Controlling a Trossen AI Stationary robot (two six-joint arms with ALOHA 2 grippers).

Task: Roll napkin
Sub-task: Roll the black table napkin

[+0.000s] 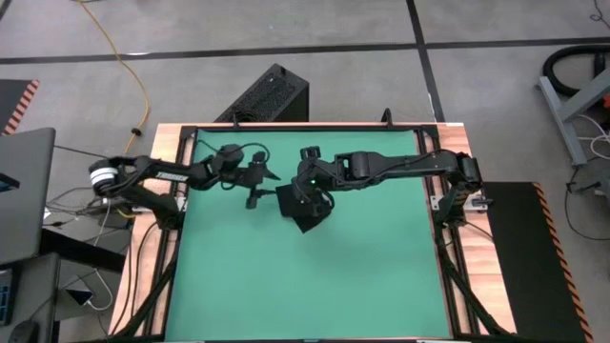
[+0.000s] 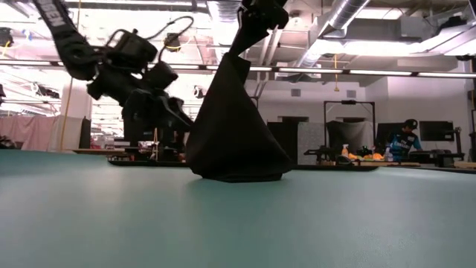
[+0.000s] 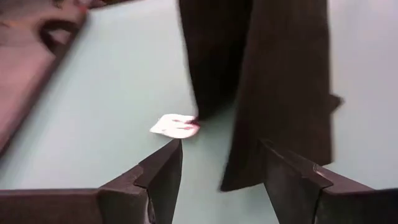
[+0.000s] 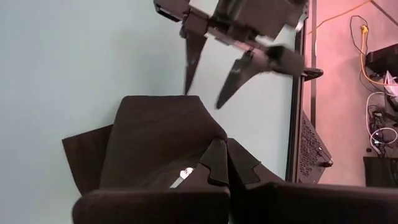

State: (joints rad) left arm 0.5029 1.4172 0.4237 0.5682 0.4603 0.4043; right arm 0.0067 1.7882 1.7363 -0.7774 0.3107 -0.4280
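The black napkin [image 2: 234, 126] hangs as a tent-shaped drape from my right gripper [image 2: 256, 22], and its lower end rests on the green table [image 2: 238, 223]. It also shows in the high view [image 1: 303, 211] near the table's middle. A small white tag [image 3: 175, 126] lies at its edge on the table. My right gripper [image 4: 227, 160] is shut on the cloth. My left gripper [image 3: 221, 155] is open and empty just left of the napkin, its fingertips right at the cloth's edge, and also shows in the high view [image 1: 257, 186]. My right gripper pinches a bunched upper part of the napkin [image 4: 208, 146] between its two fingers, coming from above and pointing down. How many layers it has I cannot tell. The cloth hangs below the fingers, widening downward, with its bottom folds [image 2: 238, 176] on the table.
A rigid black box with vent slots [image 1: 267, 95] stands beyond the table's far edge. The table's frame rails [image 1: 181, 181] run along its sides. Green table surface [image 1: 315, 286] stretches toward the near edge. A person [image 2: 405, 138] is far off in the room.
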